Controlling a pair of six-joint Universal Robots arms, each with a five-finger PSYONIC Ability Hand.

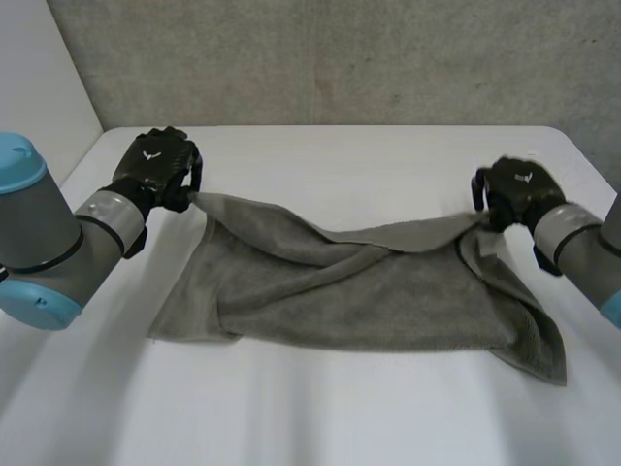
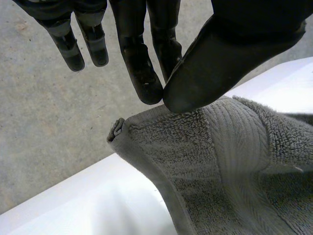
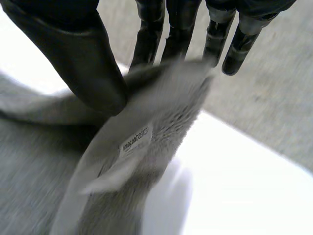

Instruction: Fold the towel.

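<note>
Two pinches: left hand [image 1: 153, 167] and right hand [image 1: 519, 189] each hold a far corner of the grey terry towel [image 1: 369, 291]
Risk: shallow thumb grips, a corner could slip mid-fold

Head camera high behind, downward; wrist cameras close on opposite towel [image 1: 369, 291] corners.

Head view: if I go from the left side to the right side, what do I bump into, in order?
First the left arm → left hand → towel, pinched at a corner by each hand → right hand → right arm.
</note>
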